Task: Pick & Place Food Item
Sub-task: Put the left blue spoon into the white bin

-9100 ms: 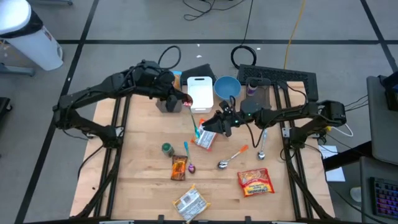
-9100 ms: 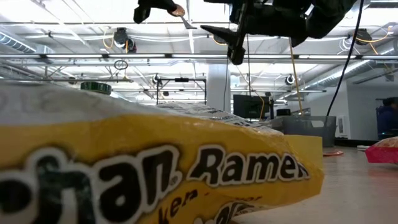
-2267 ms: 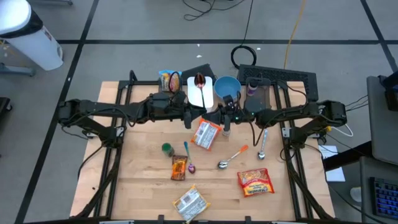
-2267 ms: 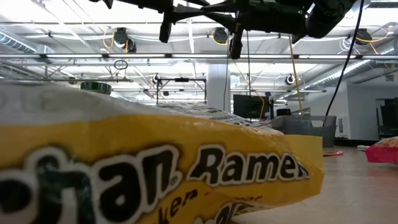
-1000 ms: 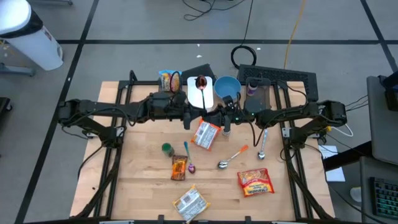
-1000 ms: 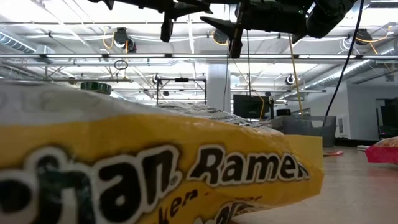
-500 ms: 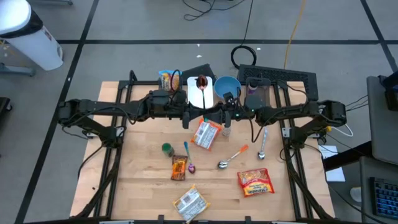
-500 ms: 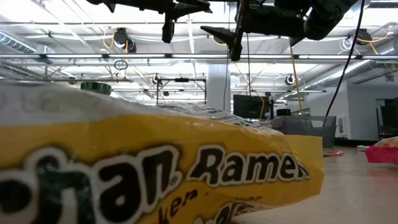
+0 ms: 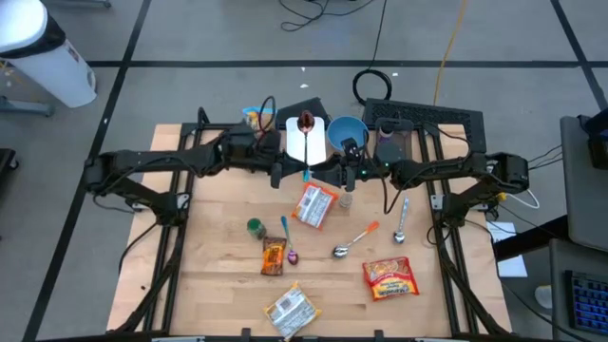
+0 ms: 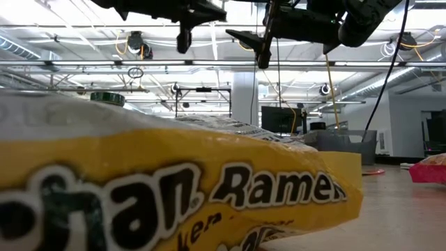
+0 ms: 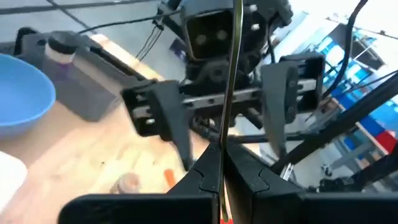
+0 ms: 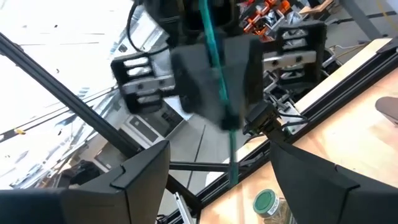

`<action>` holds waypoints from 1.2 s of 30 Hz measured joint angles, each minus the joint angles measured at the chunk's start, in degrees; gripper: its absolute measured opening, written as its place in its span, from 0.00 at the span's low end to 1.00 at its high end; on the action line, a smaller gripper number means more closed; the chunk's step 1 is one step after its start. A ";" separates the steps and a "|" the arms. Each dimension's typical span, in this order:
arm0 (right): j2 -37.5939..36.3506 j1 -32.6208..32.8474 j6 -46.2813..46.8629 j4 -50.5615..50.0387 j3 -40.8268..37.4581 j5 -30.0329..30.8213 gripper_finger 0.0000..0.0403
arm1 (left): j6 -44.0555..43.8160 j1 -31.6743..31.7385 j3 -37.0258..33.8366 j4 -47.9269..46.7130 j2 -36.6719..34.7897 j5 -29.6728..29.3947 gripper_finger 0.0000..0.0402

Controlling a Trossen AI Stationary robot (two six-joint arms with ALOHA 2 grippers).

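Note:
My left gripper (image 9: 296,174) is shut on a spoon (image 9: 306,142) with a teal handle and a reddish bowl (image 9: 306,121). The bowl shows over a white board (image 9: 296,142) at the table's far middle. My right gripper (image 9: 345,182) faces it from the right, open and empty, its fingers wide apart in the right wrist view (image 12: 230,186). An orange ramen packet (image 9: 315,204) lies flat on the table just near of both grippers. A yellow ramen packet (image 10: 174,181) fills the low view's foreground. My left gripper pinches the spoon's thin shaft (image 11: 222,163) between its two shut fingers, at the teal handle end (image 9: 306,172). The fingers come level from the table's left and lie across the spoon. The spoon points toward the far edge; whether its bowl rests on the board I cannot tell.
A blue bowl (image 9: 347,131) and a grey container (image 9: 385,138) stand beside the board. On the near table lie a green-lidded jar (image 9: 255,228), a brown snack bar (image 9: 274,255), three more spoons (image 9: 353,237), a red packet (image 9: 389,277) and a silvery packet (image 9: 290,309).
My left gripper has drawn back a little toward the table's left and far edges, still shut on the spoon. The spoon's bowl stays over the white board. My right gripper has kept its place, open.

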 joint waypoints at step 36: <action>-8.74 -5.04 -7.14 -5.58 -0.20 5.21 0.64 | 3.42 22.02 0.07 -13.13 11.16 15.69 0.02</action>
